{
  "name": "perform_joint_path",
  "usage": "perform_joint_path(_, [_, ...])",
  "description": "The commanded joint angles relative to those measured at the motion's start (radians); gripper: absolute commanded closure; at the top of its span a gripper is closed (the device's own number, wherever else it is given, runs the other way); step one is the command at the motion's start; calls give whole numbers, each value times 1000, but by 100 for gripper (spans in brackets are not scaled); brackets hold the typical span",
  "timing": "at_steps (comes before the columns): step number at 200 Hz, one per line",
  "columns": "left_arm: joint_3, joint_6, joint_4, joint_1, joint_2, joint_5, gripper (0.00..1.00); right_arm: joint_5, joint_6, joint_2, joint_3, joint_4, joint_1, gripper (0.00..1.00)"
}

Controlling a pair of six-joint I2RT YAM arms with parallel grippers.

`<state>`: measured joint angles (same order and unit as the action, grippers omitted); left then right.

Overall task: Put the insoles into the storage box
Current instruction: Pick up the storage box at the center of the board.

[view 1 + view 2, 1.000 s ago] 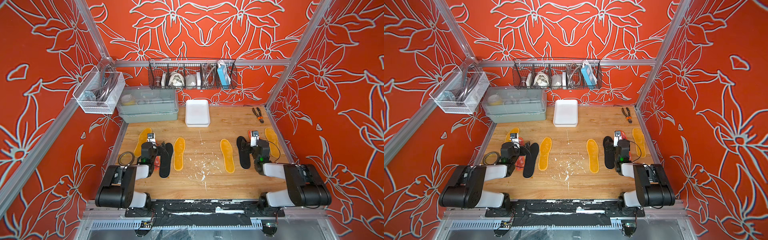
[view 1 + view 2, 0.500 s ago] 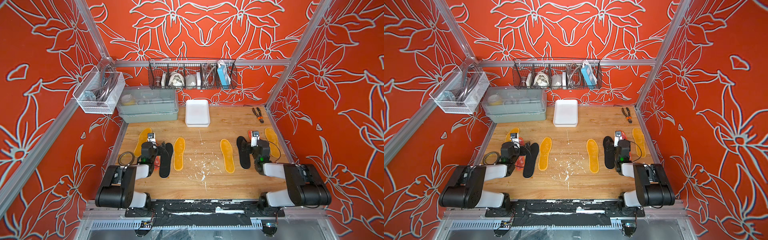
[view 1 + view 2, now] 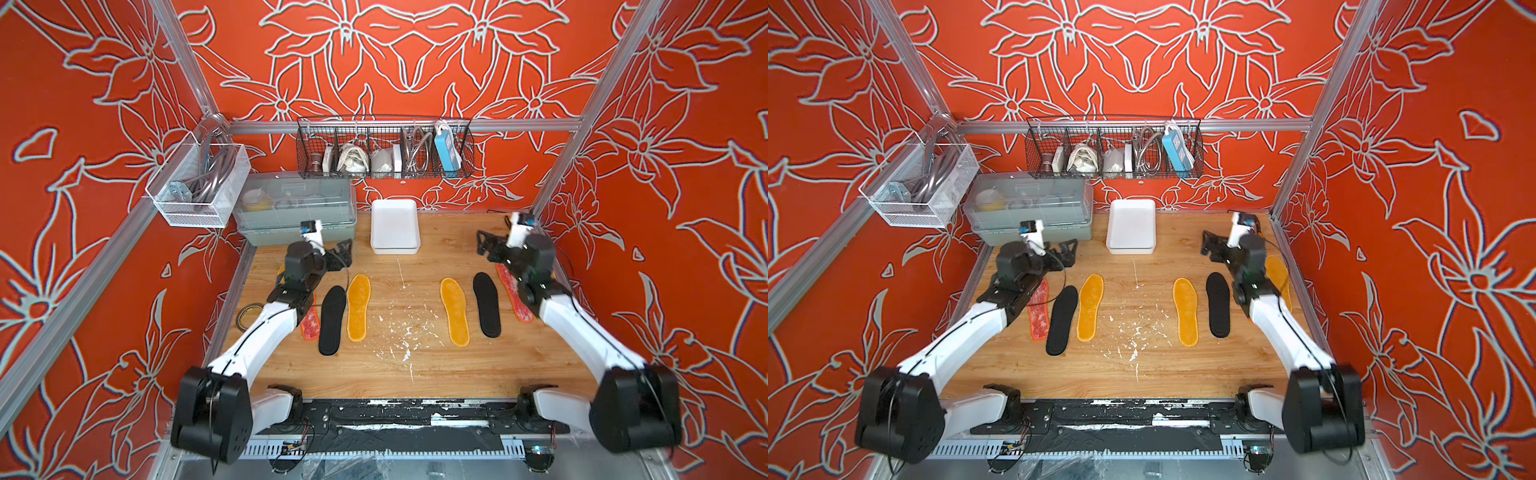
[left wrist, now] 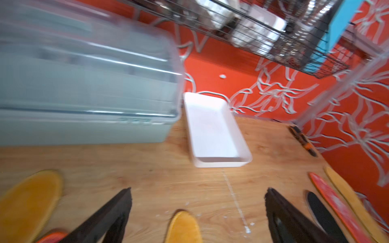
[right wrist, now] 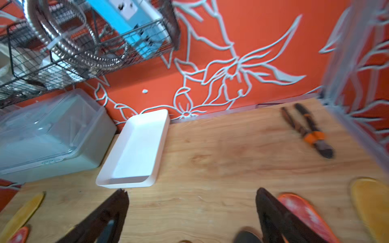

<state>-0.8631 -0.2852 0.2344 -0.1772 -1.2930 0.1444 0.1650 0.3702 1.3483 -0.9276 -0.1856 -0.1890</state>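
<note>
Left gripper [image 4: 197, 191]: jaws wide apart, grasping nothing, far left. Right gripper [image 5: 191, 191]: same, far right. Storage box [image 3: 395, 226] far centre between them. Insoles [image 3: 358, 307] flat on table [image 3: 407, 365], nearer.

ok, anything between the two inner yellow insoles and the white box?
Nothing visible. Bare wood runs from the inner left amber insole and inner right amber insole to the storage box; the grey-green container sits beside it.
</note>
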Motion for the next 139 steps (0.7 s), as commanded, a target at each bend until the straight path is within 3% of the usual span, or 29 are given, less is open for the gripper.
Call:
perform_joint_path(1, [-155,-32,-180,-25,-173,137,13,86,-9,152,-153,263,-61,11])
perform_joint_path(32, [-472,2,-412,-79,-469,163,17,2,-23,429,-443,439,-136,14])
perform_joint_path(77, [-765,7,-574,-123,-733,45,20,-48,-8,775,-850,639,-160,22])
perform_joint_path(139, [-924,-24,-627,-129,-903,-104,23,-89,18,1015,-1144,732,-161,28])
